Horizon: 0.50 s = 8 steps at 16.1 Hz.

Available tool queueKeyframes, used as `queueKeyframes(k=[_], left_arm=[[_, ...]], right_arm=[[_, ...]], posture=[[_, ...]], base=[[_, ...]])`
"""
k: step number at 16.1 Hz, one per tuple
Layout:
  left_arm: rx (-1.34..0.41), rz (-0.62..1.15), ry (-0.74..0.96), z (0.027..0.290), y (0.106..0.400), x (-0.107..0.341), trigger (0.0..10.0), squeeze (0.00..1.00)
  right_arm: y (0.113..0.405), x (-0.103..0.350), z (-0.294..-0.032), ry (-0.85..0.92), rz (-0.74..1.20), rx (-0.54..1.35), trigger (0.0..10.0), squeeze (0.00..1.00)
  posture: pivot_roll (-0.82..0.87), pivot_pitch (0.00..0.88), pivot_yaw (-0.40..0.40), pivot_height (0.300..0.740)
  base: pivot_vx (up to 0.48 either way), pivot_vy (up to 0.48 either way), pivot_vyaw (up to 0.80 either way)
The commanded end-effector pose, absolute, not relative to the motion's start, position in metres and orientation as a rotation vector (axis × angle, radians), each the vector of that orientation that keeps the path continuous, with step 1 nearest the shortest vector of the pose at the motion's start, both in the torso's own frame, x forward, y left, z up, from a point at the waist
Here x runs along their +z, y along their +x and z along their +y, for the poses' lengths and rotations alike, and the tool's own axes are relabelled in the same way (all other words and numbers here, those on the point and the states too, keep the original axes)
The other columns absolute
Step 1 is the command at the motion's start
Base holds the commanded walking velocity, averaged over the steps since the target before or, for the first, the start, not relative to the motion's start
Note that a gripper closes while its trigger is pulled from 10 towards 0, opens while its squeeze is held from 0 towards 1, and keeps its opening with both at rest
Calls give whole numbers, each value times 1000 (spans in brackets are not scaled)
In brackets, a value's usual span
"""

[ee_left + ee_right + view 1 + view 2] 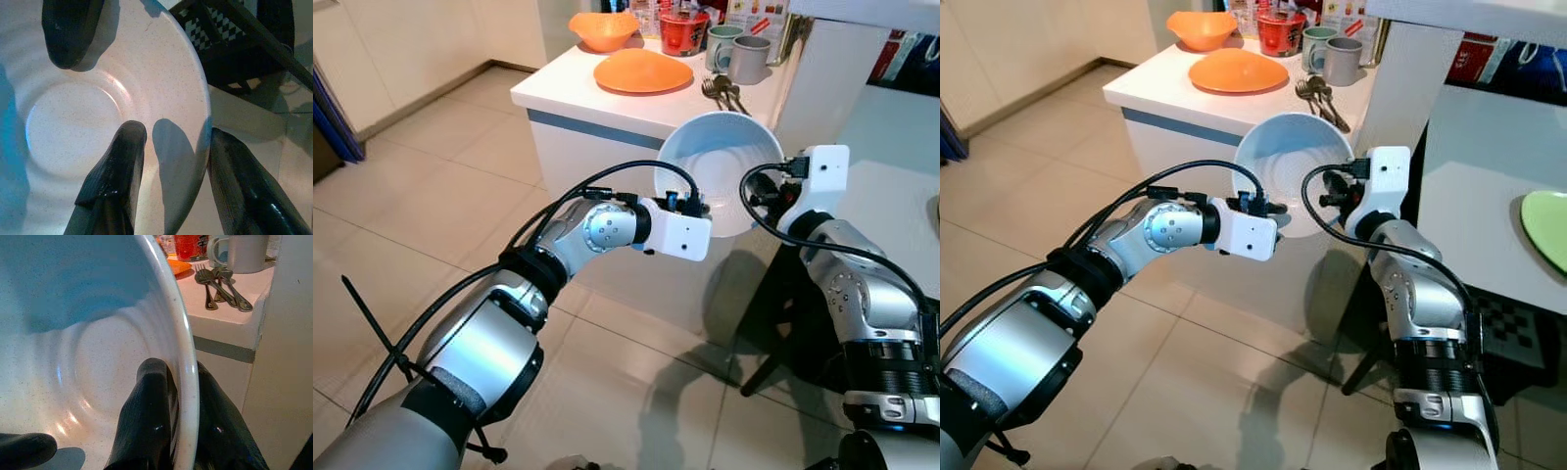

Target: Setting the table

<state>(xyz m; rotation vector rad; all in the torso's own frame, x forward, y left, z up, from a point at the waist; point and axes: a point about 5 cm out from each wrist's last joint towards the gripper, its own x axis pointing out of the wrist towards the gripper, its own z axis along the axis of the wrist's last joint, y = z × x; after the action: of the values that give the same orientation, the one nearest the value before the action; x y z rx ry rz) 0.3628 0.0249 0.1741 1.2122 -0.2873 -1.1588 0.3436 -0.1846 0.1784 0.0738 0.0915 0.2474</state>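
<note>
— What is being held above the tiled floor (431, 196)?

— A white bowl (720, 166) is gripped at its rim by the right hand and kept in the air in front of the white worktop (607, 103), its opening tilted toward the camera. The left hand (173, 166) is open around the rim, one finger (117, 171) inside the bowl and the other outside. The right hand (183, 416) is closed on the opposite rim, with the rim pinched between an inner and an outer finger.

— And what is seen on the worktop behind?

— An orange plate (642, 70) is laid near the front edge, with an orange bowl (604, 29) behind it. A red cup (683, 31) and two grey mugs (741, 54) are lined up further back, and a cluster of forks and spoons (724, 93) is placed just beside the mugs, near the worktop's edge. To the robot's right a second pale worktop (1474, 211) is seen, with part of a green plate (1545, 227) resting on it. A dark checkered chair (230, 41) is glimpsed below the bowl.
</note>
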Motion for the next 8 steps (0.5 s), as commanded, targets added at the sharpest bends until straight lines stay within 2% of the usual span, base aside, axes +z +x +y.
queueKeyframes(k=[1,5,6,8], left_arm=[[-1025,-425,1103,22,370,207,10000,1000],[-1069,-408,1136,21,368,203,10000,1000],[-1079,-403,1142,20,368,203,10000,0],[-1090,-399,1137,20,367,203,10000,0]], right_arm=[[339,147,-183,40,242,266,0,0],[339,148,-182,41,241,271,0,0],[337,146,-180,47,242,268,0,0],[335,145,-178,53,242,264,0,0]], posture=[[-19,0,-9,740],[-29,0,15,740],[-35,0,35,740],[-41,0,58,740]], base=[[0,0,0],[0,0,0],[0,0,0],[0,0,0]])
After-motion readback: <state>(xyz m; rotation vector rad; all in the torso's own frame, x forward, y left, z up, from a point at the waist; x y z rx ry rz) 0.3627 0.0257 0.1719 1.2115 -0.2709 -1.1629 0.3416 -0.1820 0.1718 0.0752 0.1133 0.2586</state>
